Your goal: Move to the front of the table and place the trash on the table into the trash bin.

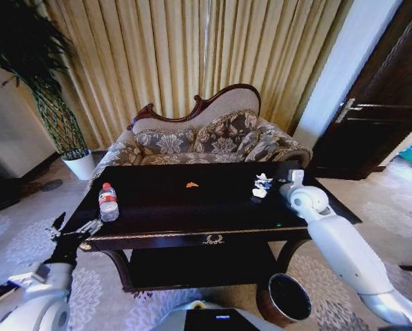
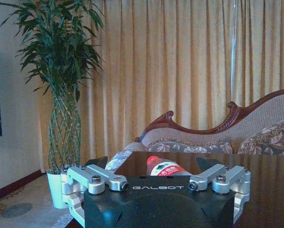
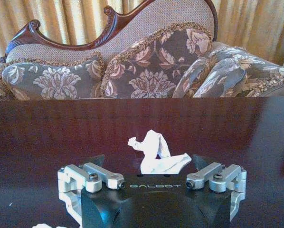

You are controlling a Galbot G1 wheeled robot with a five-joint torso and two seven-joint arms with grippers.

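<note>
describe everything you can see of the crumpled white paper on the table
The crumpled white paper is a small wad of thin, creased sheet with folds and jutting flaps. It rests on the dark glossy table near its right end, towards the sofa side. The right pincer sits open just before it, one finger to each side; whether they touch it is unclear.

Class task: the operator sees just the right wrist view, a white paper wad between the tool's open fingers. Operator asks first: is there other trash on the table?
Observer: Yes, an orange scrap lies near the table's middle, toward the sofa.
Operator: Where's the bin?
Observer: The trash bin stands on the floor below the table's front right corner.
Operator: And the left tool?
Observer: The left tool hovers open at the left front corner, near a water bottle.
</note>
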